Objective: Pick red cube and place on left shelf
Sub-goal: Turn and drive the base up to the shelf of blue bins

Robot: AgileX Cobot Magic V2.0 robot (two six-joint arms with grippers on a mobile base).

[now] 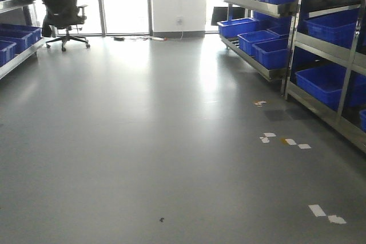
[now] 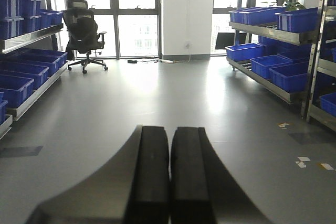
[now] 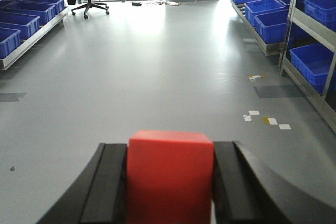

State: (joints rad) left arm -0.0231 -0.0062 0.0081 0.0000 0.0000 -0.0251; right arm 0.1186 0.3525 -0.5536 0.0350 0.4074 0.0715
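Right fingers clamped on red cube, bottom centre of frame. Left fingers pressed together, empty. Left shelf upper left, well apart. My plan: firm squeeze, turn left, approach squarely, lower gently onto tier.

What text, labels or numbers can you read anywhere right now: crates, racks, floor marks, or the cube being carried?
None: no view holds a readable word, number or sign.
red cube: plain faces, no marking.
blue crates: no labels visible.
left shelf: bare steel rail, no tags seen.
floor tape pieces: white and yellowish scraps, too small to tell if anything is written.
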